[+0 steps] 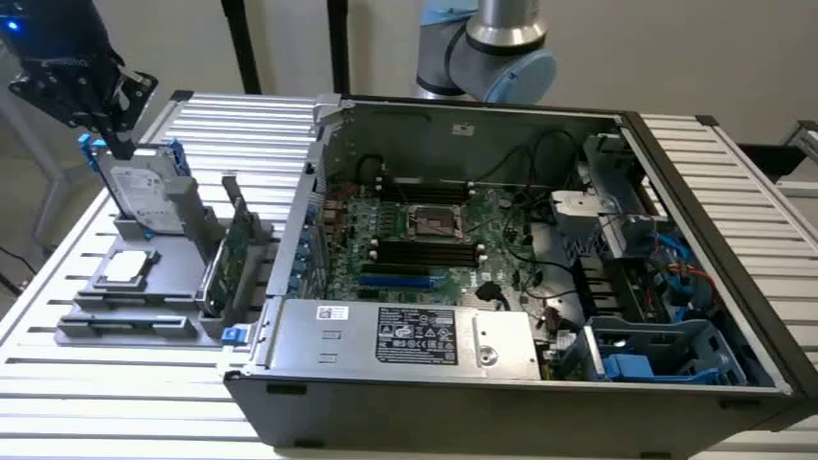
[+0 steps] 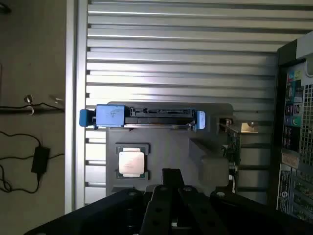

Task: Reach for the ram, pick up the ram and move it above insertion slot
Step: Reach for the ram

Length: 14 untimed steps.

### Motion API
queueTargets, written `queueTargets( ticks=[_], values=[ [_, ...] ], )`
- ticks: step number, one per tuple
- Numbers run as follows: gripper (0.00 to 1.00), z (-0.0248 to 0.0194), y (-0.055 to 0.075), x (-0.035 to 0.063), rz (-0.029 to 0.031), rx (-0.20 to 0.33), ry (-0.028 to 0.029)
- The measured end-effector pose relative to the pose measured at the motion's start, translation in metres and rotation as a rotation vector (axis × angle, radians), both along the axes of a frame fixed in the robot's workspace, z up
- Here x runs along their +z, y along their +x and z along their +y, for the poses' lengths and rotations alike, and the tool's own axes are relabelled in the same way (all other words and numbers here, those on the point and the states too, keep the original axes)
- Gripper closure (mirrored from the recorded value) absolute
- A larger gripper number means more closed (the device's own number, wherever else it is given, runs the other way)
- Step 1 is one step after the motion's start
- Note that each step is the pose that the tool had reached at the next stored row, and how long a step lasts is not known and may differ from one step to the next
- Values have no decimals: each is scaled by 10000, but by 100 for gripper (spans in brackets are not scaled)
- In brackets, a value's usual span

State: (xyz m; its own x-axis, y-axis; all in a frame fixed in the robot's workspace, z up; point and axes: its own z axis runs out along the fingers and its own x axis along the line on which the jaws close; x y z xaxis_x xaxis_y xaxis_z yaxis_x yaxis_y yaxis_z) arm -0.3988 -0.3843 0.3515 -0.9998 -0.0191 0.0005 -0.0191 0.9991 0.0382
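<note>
**Ram [image 1: 229, 273].** By my reading, this belongs in the low, long holders of the gray fixture [image 1: 128, 321], at its near end in the exterior view. The green board nearest the computer case is the expansion card, whose silver bracket [image 2: 246, 128] marks that card's far end. You cannot cleanly make out the ram in either view, so treat the identification as a judgement. The ram is seated in the fixture, not lifted.

**Long axis.** It runs left-to-right in the exterior view, square to the case wall and parallel to the long edge of the upright hard drive [image 1: 144, 196].

**Tool [image 1: 122, 146].** It hangs over the hard drive's end at the exterior view's left, well apart from the ram. From the tool, the ram lies toward the exterior view's near side, beyond the hard drive and the processor. You cannot tell whether the tool is spread or pressed together. I judge that it carries no board.

**Wrist view.** The tool [image 2: 171, 178] looks down on the fixture. The processor [image 2: 131, 162] lies flat near it, and the expansion card [image 2: 236, 156] stands at the fixture's case-side edge.

**Surroundings.** The memory slots [image 1: 422, 251] lie on the motherboard inside the open case, well apart from the ram. A slatted bench [image 1: 102, 402] carries the fixture and the case.

**Finding.** The reach is not closed. The tool is offset toward the fixture's far end from the ram.
</note>
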Motion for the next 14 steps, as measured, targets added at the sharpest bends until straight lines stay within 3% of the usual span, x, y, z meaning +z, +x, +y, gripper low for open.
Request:
queueTargets(
  ticks=[14],
  values=[
    [89,-9,-1,1,2,0,0]
  ],
)
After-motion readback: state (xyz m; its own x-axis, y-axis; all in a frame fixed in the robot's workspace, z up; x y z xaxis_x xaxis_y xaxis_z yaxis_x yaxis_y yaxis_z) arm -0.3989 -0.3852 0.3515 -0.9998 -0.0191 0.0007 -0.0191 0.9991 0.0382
